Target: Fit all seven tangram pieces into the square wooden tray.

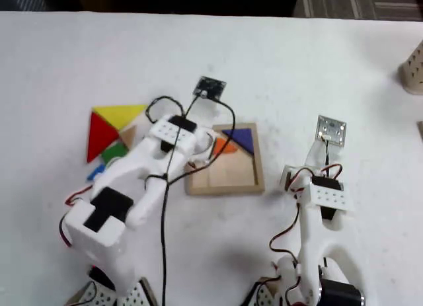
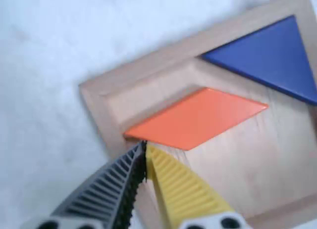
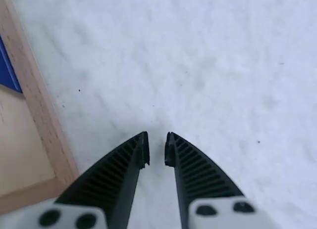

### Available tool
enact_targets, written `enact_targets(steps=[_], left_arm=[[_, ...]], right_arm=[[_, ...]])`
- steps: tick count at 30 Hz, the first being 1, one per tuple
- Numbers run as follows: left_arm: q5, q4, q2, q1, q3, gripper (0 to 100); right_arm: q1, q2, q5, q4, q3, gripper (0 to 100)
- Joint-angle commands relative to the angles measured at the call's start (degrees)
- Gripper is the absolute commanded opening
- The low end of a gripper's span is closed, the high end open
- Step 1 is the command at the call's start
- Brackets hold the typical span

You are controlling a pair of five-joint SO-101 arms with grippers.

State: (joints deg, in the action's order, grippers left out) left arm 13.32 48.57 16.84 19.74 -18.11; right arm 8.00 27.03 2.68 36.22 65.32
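The left claw (image 2: 145, 160) is closed, with its tips at a corner of the orange parallelogram (image 2: 198, 117) inside the wooden tray (image 2: 143, 75). A blue triangle (image 2: 265, 56) occupies a tray corner. The right claw (image 3: 156, 150) is narrowly parted and empty, over the worktop (image 3: 208, 66) beside the tray.

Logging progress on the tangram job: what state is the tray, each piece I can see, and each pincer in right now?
Wooden tray: partly filled.
Blue triangle: seated in a tray corner.
Orange piece: inside the tray.
Yellow triangle: outside the tray.
Red triangle: outside the tray.
Left pincer: shut, tips at the orange piece's edge.
Right pincer: slightly open, empty.
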Motion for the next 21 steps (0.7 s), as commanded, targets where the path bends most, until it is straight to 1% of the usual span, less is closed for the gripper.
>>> enact_targets(steps=[1,6,11,13,16,21], left_arm=[[0.6,1.6,-3.0,-0.6,2.5,2],[0.4,6.2,-6.5,2.9,2.0,2],[0.4,4.5,-7.1,8.7,-2.0,2],[0.5,3.5,-6.7,10.0,-2.5,2],[0.7,-0.2,-6.5,9.4,-3.2,2],[0.9,-7.2,-5.1,5.1,-3.3,2]], right_arm=[[-0.4,2.2,-0.7,-0.8,-0.3,6.1],[-0.4,2.2,-0.7,-0.8,-0.3,6.1],[-0.4,2.2,-0.7,-0.8,-0.3,6.2],[-0.4,2.2,-0.7,-0.8,-0.3,6.2],[-0.4,2.2,-0.7,-0.8,-0.3,6.2],[-0.4,2.2,-0.7,-0.8,-0.3,6.2]])
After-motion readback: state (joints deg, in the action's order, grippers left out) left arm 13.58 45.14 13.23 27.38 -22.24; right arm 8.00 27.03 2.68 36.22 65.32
